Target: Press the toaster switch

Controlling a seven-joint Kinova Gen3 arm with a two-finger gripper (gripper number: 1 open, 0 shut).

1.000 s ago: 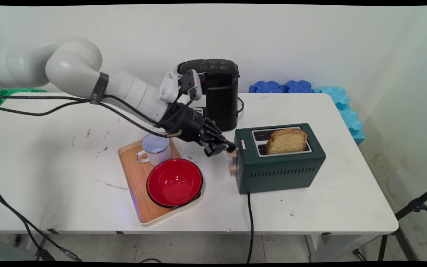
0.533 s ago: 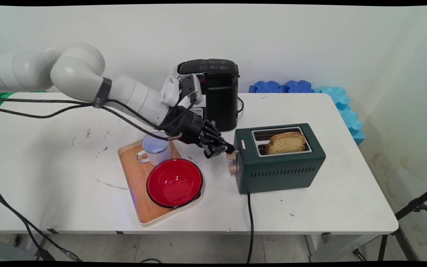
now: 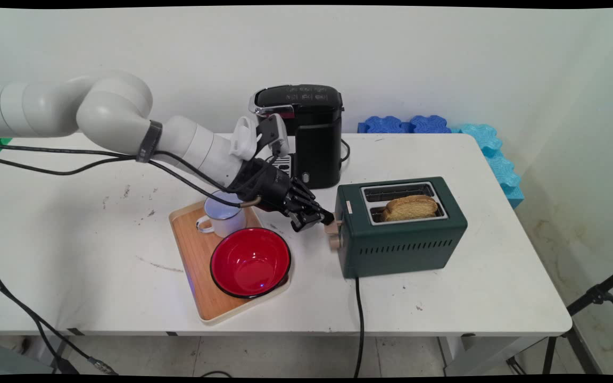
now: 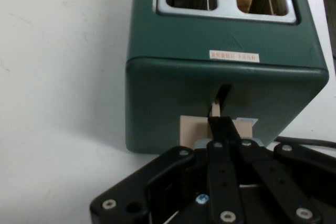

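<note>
On the near part of the white table [image 3: 445, 298], a rectangular wooden tray [image 3: 192, 250] with a pale raised rim is seen, and on it a glossy red bowl [image 3: 250, 261] with a dark edge and, just behind, a white enamel mug [image 3: 222, 215] whose far rim is partly hidden by the arm and its black cable. To the right a boxy dark green toaster [image 3: 402, 234] with rounded corners and a row of vent slots is set, its black cord [image 3: 358, 319] running off the near table edge. The black gripper [image 3: 321, 219] is pressed with its fingers drawn together against the pale lever [image 3: 331, 227] on the toaster's left end; in the hand view the fingertips [image 4: 220, 124] are seen touching the lever [image 4: 216, 109] at its slot, nothing being clamped between them. A brown slice of toast [image 3: 410, 207] is sunk low in the nearer slot, its top part still sticking out; the farther slot is seen empty. Behind the arm a black coffee machine [image 3: 312, 138] is partly covered. Blue foam pieces [image 3: 407, 124] are cut off by the table's far edge.
</note>
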